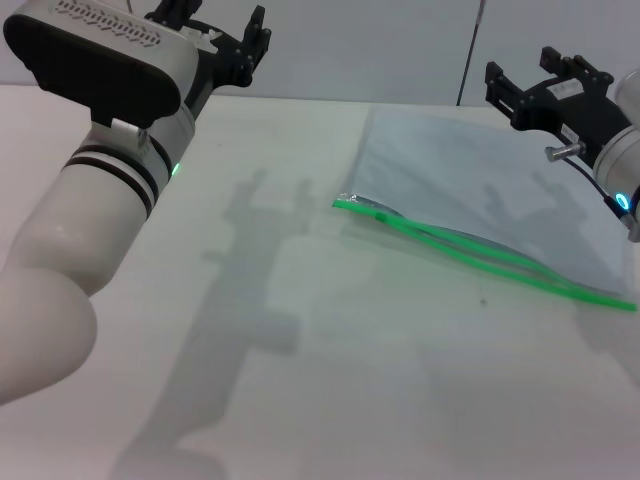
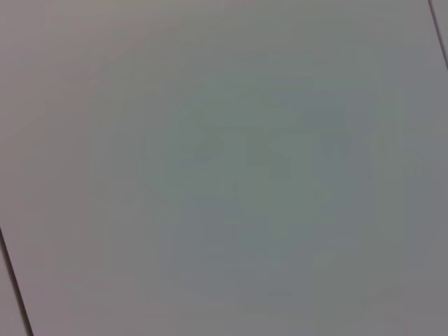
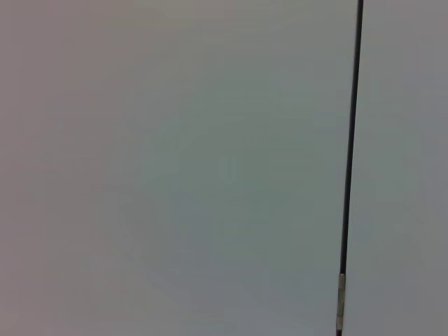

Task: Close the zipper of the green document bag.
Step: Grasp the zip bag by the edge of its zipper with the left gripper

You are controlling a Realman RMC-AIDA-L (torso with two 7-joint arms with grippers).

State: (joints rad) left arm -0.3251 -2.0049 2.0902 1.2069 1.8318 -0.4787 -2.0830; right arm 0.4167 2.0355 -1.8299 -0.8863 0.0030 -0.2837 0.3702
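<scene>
Left gripper (image 1: 222, 35) is hovering high over the table's (image 1: 330, 370) far left, fingers spread, gripping nothing. The green document bag (image 1: 470, 190) is lying flat right of centre, its zipper (image 1: 480, 258) gaping apart along the near edge. Right gripper (image 1: 515, 95) is hanging above the bag's far side, fingers parted, empty.

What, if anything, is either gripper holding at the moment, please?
Nothing: the left gripper and right gripper hang open above the table, clear of the green document bag.
</scene>
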